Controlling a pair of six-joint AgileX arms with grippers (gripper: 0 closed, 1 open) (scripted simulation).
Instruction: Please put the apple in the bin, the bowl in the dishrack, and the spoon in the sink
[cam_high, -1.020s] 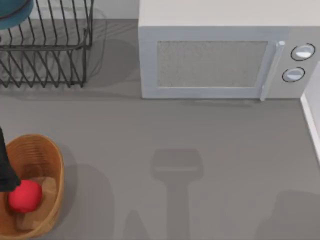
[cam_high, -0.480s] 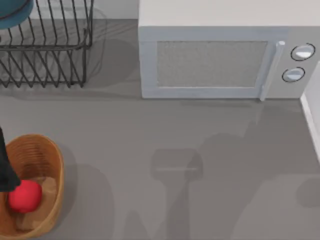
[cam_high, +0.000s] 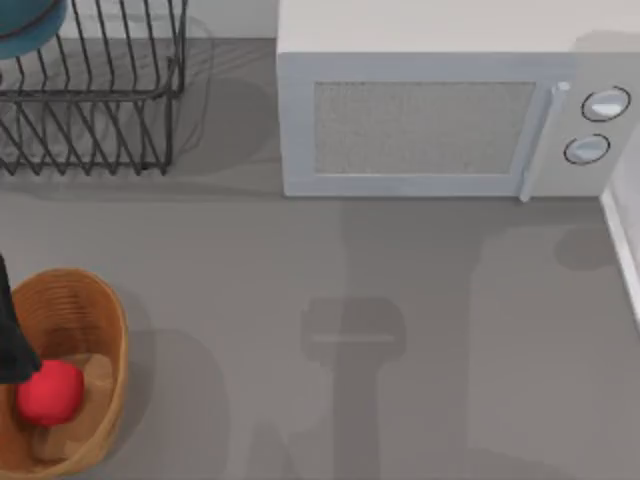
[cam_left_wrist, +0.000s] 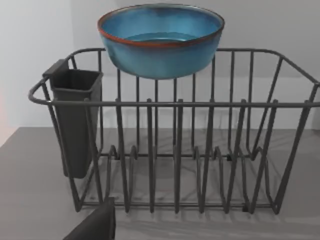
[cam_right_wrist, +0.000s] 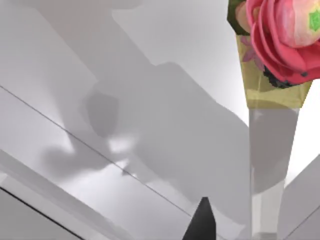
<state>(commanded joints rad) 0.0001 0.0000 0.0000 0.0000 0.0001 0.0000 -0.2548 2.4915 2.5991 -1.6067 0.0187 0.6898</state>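
The apple (cam_high: 49, 392) lies inside the bin (cam_high: 104, 330), which stands at the near left corner of the table (cam_high: 300, 270) in the top view. The apple rests toward the near left part of the bin, on a pale brown patch of its floor. A dark part of the left arm (cam_high: 12, 340) crosses the left edge of the top view, overlapping the bin's left rim and touching the apple's far left side as seen from above; whether it really touches the apple cannot be told.

The dishrack (cam_high: 95, 95) stands at the far left of the table, well apart from the bin. The bowl (cam_left_wrist: 161, 39) sits upright at the top of the dishrack (cam_left_wrist: 200, 150) in the left wrist view, resting on the upper wires toward the back, with its reddish rim level. In the top view a slice of the bowl (cam_high: 30, 25) shows at the far left corner. A dark cutlery holder (cam_left_wrist: 75, 120) hangs on one end of the dishrack.

A dark tip of the left gripper (cam_left_wrist: 95, 227) shows at the edge of the left wrist view, well short of the dishrack; its opening cannot be told.

A light grey microwave (cam_high: 450, 110) stands at the far right of the table. The right wrist view shows pale surfaces with shadows, a pink flower (cam_right_wrist: 282, 35) in a clear vase (cam_right_wrist: 267, 170), and a dark tip of the right gripper (cam_right_wrist: 200, 222); its opening cannot be told either.
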